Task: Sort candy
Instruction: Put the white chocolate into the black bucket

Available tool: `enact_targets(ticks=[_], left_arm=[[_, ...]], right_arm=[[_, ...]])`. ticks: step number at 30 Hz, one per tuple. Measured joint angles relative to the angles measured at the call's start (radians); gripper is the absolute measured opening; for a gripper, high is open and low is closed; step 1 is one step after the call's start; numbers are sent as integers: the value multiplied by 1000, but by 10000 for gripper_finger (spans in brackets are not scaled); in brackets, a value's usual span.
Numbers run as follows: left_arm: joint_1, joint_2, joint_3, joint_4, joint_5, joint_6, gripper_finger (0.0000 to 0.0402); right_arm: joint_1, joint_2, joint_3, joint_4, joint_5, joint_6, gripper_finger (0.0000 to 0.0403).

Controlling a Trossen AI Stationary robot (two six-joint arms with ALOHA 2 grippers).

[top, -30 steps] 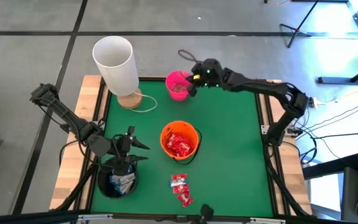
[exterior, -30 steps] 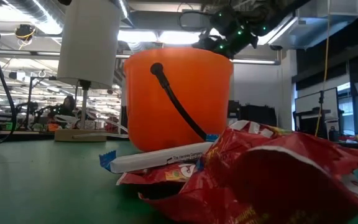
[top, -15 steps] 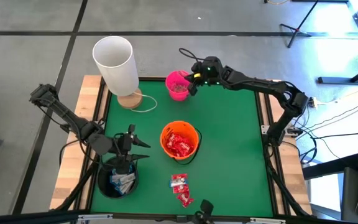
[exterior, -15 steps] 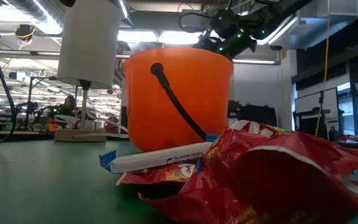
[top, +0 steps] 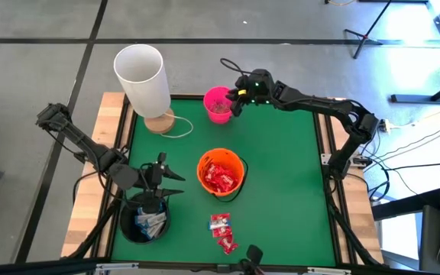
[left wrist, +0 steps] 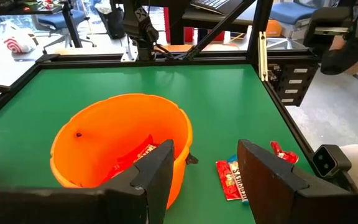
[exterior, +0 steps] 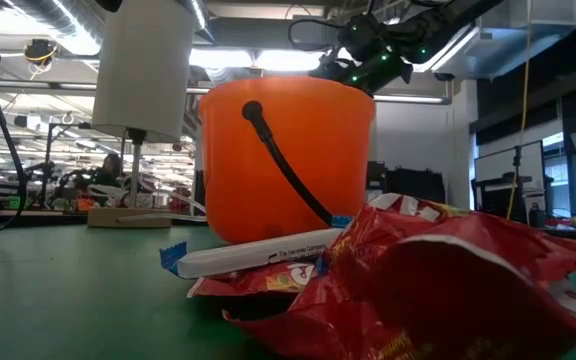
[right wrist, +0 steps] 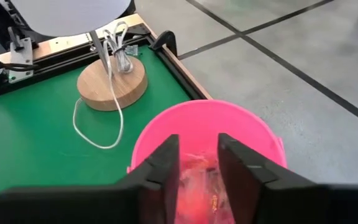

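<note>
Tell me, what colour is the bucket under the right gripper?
Pink bucket, clearest in the right wrist view, below the right gripper.

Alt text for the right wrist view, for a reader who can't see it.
The right tool, fingers slightly apart, hangs over a pink bucket with candy inside. Beyond it on the green table stands a round wooden base with a white cable.
</note>
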Motion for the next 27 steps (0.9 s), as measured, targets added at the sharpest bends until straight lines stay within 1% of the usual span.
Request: enact_targets(ticks=[4, 8, 11, 14, 17, 20, 23, 25, 27], left_arm=[[0, 0, 0, 0, 0, -1, 167], [0, 0, 0, 0, 0, -1, 167], [0, 0, 0, 1, 0, -1, 167], [0, 0, 0, 3, 0, -2, 167], [0, 0, 0, 8, -1, -3, 167], [0, 0, 0, 9, -2, -1, 167], [2, 0, 0, 10, -2, -1, 167], [2, 0, 0, 15, -3, 0, 167], [2, 0, 0, 23, -3, 0, 167]], right_arm=[[0, -14, 0, -11, -12, 35, 139], [20, -81, 0, -3, -149, 66, 146], [87, -148, 0, -32, -207, 69, 147], [202, -213, 0, -86, -201, 60, 147], [357, -249, 2, -135, -144, 48, 147], [527, -249, 2, -182, -47, 16, 147], [682, -222, 2, -205, 80, -5, 147], [764, -191, 2, -227, 151, -14, 147], [835, -153, 2, -210, 202, -13, 147]])
